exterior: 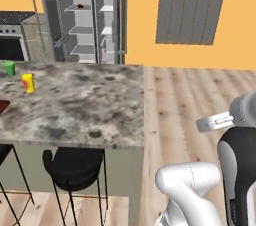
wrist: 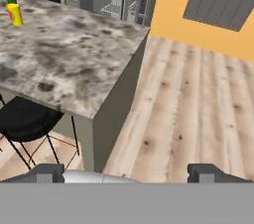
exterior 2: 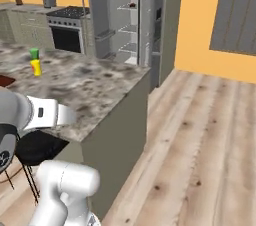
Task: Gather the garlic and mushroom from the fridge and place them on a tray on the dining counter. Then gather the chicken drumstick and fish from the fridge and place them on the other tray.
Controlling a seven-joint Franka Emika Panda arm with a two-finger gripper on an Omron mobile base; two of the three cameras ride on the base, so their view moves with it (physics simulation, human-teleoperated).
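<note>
Marble dining counter (exterior: 75, 102) fills left of frame; fridge (exterior: 87, 17) stands open upper left, far off. My gripper (wrist: 126, 172) is spread wide, holding nothing. Fish isn't discernible; I'd guess slippery, soft, so grab mid-body gently.

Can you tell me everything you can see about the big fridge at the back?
The fridge is tall and grey and stands against the far wall, beyond the dining counter. Its doors hang open, one with a long upright bar handle. Inside are white shelves stacked one above another, and one upper shelf holds a small dark item too tiny to name. An orange wall is on one side of it and a black oven on the other. Nothing of the robot touches it.
</note>
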